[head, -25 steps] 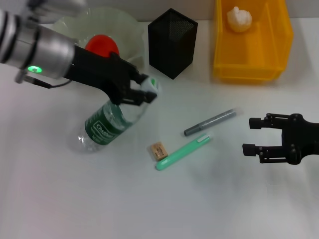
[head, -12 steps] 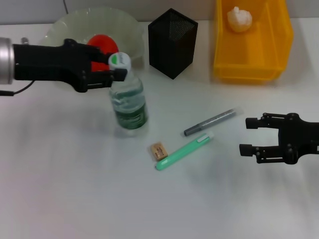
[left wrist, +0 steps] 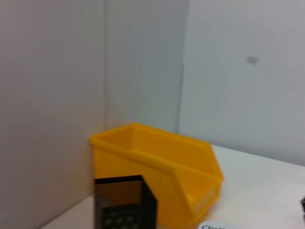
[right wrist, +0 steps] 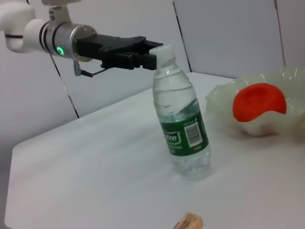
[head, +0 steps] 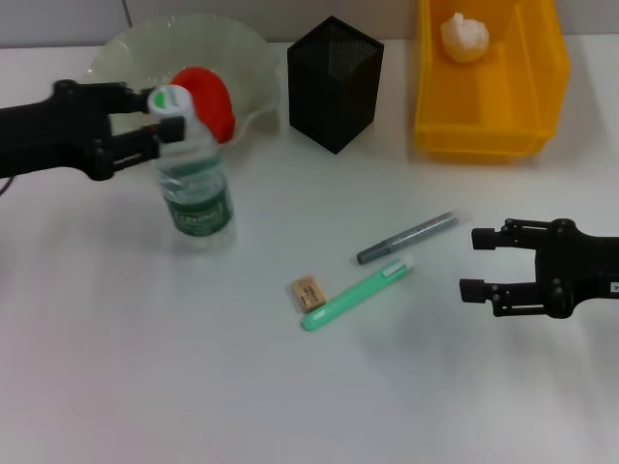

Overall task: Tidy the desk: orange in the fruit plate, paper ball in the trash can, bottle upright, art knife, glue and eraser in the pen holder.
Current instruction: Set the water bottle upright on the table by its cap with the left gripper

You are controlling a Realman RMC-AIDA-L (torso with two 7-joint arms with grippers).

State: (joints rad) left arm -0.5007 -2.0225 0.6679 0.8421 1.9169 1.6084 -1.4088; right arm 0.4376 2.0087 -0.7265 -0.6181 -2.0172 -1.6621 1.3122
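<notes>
- Bottle [head: 194, 184] is standing upright on the table [head: 145, 367], far left, just in front of the plate [head: 251, 58]; the orange [head: 206, 97] is already lying in the plate.
- Bottle looks like thin clear plastic holding some water: probably light-ish, smooth, top-heavy when pushed high. The neck under the cap is the firm spot; the body would likely squash.
- Left gripper [head: 166, 124] is reaching in from the left, fingers closing narrowly on the cap and neck; the right wrist view shows them pinching there [right wrist: 151, 56].
- Right gripper [head: 476, 263] is hovering near right over the table, fingers spread wide, holding nothing.
- Eraser [head: 307, 292], green glue [head: 356, 293] and grey knife [head: 407, 238] are lying mid-table, close together. All look small and stiff; the pens may roll, so pinching mid-shaft seems best.
- Holder [head: 334, 82] is standing far centre; the paper ball [head: 463, 37] is sitting in the yellow bin [head: 542, 97], far right.
</notes>
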